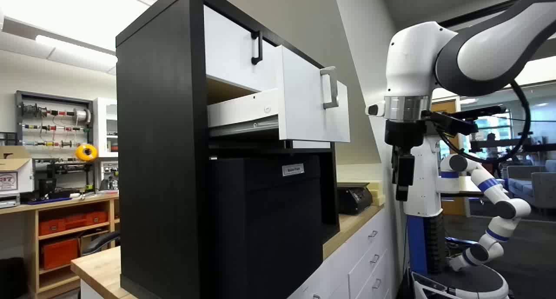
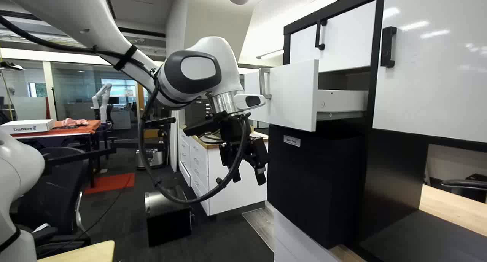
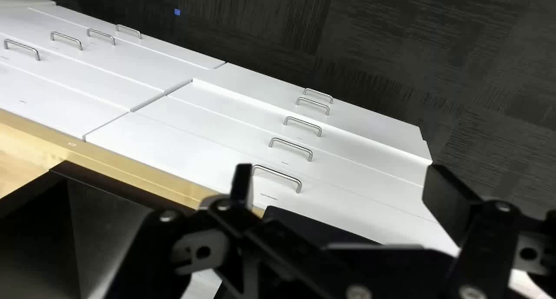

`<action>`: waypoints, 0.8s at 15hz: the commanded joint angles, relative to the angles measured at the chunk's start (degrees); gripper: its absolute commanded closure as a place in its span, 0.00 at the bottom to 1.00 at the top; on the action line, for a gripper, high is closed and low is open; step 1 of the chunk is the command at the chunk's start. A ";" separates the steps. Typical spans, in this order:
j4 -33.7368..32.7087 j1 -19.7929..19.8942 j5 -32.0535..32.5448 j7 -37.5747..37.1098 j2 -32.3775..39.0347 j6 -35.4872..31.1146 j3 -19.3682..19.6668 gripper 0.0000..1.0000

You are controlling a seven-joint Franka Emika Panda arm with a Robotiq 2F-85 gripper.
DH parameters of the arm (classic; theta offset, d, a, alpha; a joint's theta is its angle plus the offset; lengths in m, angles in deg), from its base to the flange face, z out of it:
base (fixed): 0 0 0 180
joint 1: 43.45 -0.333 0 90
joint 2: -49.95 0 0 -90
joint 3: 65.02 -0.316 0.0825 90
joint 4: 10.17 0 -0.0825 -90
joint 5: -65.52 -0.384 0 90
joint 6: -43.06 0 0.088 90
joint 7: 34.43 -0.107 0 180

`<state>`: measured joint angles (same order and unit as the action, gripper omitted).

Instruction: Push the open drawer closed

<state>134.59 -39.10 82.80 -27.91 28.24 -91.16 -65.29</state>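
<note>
The drawer has a flat white front, a grey-looking handle and pale sides. It stands pulled out from the tall black cabinet, its side and rail showing. It also shows pulled out in an exterior view. My gripper hangs pointing down, lower than the drawer front and out in front of it, apart from it. In an exterior view the gripper is right of the drawer front. In the wrist view the gripper is open, with nothing between its fingers. I cannot make out the drawer clearly there.
A large black box with a label stands below the drawer. A closed white front with a black handle is beside and above the drawer. White drawer units with metal handles run below. A black device sits on the wooden top.
</note>
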 commanded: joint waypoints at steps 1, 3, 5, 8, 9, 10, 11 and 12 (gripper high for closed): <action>-0.11 -0.46 0.15 -0.11 -0.02 0.22 0.41 0.00; -0.11 -0.46 0.15 -0.11 -0.01 0.22 0.41 0.00; -0.11 -0.46 0.15 -0.11 -0.01 0.22 0.41 0.00; -0.45 -0.75 -0.51 -0.20 -0.36 1.06 0.32 0.00; -0.60 -0.92 -0.86 -0.35 -0.67 1.27 0.27 0.00; -0.84 -1.09 -1.17 -0.75 -1.23 1.72 0.08 0.00; -1.12 -1.39 -1.71 -1.07 -2.05 2.22 -0.08 0.00; -1.44 -1.61 -2.06 -1.37 -2.60 2.52 -0.24 0.00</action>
<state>134.27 -39.67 82.14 -28.18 27.96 -91.01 -65.35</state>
